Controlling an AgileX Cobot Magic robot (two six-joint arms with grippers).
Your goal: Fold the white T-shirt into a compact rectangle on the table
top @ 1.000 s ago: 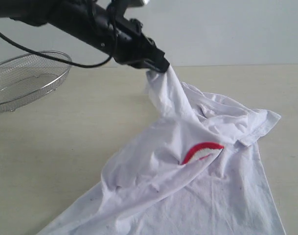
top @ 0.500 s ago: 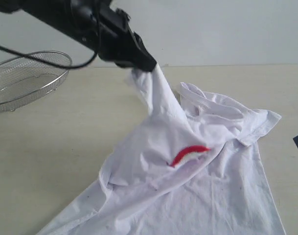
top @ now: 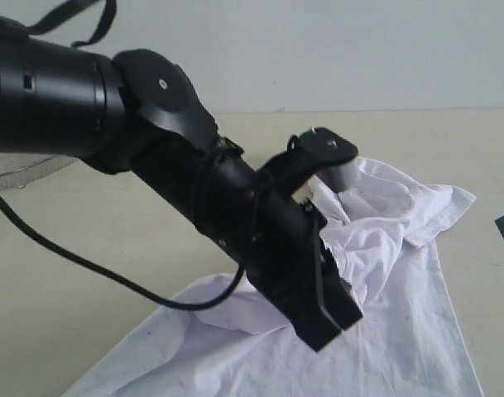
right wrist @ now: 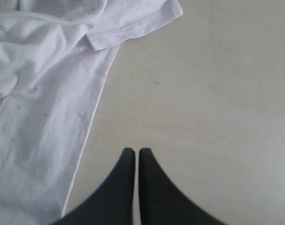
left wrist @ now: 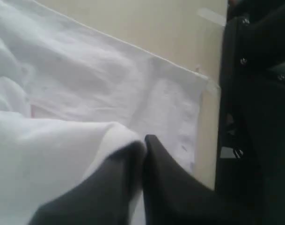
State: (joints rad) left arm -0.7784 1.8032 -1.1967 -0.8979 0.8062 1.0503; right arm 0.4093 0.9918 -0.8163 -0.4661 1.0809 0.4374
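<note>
White cotton short-sleeved T-shirt (top: 400, 331) lies rumpled on the pale beige table (top: 61, 322), bunched mid-body near the left arm. To fold well: carry the pinched edge low across the body, line it up w/ the opposite side, lay it flat before release. Left end effector (left wrist: 143, 150): jaws together, apparently clamped on a shirt fold. Right end effector (right wrist: 136, 154): closed, empty, over bare table beside the shirt's edge.

Left arm (top: 227, 207) slanting down, left jaws pinched, right jaws closed
</note>
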